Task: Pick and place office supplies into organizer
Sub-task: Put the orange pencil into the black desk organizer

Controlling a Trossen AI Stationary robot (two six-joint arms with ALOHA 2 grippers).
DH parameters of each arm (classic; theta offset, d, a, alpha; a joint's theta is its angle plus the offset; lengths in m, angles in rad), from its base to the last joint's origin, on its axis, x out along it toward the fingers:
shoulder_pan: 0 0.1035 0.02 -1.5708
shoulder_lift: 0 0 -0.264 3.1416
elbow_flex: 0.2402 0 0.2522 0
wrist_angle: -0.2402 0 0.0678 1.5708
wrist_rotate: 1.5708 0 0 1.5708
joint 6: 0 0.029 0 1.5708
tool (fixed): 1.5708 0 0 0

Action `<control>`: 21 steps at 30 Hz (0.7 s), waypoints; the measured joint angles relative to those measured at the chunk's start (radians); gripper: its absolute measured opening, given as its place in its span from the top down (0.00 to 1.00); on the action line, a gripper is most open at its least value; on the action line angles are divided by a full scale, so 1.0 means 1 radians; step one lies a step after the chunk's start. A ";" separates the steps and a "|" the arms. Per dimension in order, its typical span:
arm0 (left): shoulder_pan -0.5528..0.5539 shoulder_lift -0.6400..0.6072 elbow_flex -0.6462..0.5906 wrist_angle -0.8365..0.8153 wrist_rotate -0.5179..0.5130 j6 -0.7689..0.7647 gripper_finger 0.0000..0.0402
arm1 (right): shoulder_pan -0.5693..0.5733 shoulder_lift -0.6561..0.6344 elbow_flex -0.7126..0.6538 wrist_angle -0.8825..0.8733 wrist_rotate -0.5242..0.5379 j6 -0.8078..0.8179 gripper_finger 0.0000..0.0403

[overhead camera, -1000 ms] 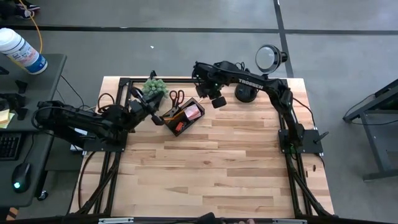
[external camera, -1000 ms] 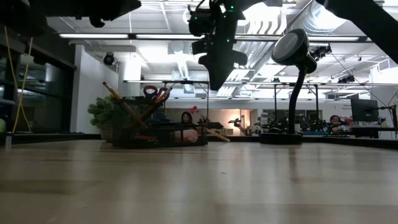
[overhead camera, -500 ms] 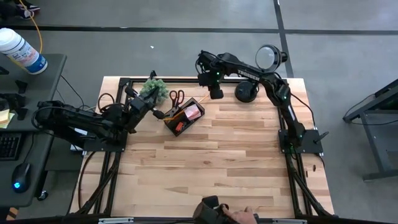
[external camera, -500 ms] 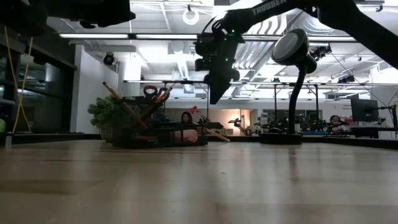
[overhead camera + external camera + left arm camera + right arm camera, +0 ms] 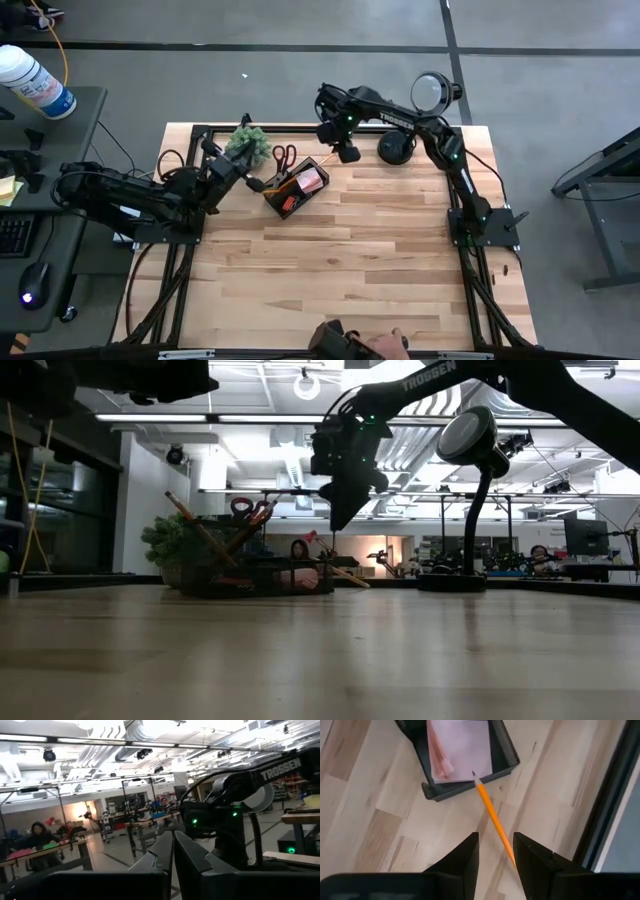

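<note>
right gripper over a loose pencil, organizer at the far left of the table

one organizer [image 5: 295, 188] sits on the far left part of the table [image 5: 380, 270], turned at an angle. inside it, one pink sticky-note pad [image 5: 460, 747] fills the end compartment, and one small red-orange block [image 5: 288, 204] lies in the near one. one pair of red-handled scissors [image 5: 285, 156] shows at its far side; whether they stand in the box or lie just beyond it cannot be told from above. in the low view one pencil [image 5: 200, 528] leans tilted out of the box. one more orange-yellow pencil [image 5: 492, 817] leans on the organizer's end wall, its tip over the rim. one green plant [image 5: 248, 143] and one black lamp [image 5: 425, 95] stand along the far edge.

the right gripper [image 5: 346, 153] hangs above the far side of the table, arm stretched from its base on the right, pointing down over the loose pencil; its fingers are partly apart and hold nothing. the left gripper [image 5: 250, 183] reaches in high from the left; its fingers are pressed together, and nothing shows between them.

a person's hand [image 5: 385, 345] shows at the near edge.
</note>
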State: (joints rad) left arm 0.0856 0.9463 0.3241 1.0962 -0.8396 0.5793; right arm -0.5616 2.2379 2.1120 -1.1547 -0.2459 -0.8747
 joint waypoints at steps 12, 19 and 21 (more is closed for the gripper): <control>-0.001 0.000 0.000 0.000 0.028 -0.007 0.98 | 0.014 0.006 0.000 0.097 -0.006 -0.054 0.63; -0.001 0.000 0.000 0.000 0.028 -0.008 0.98 | 0.019 0.039 0.000 0.097 -0.004 -0.077 0.47; -0.001 0.000 0.000 0.001 0.028 -0.008 0.98 | 0.020 0.061 0.000 0.095 -0.002 -0.084 0.45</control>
State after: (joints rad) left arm 0.0849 0.9463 0.3241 1.0969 -0.8115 0.5715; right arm -0.5419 2.2988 2.1120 -1.0593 -0.2481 -0.9589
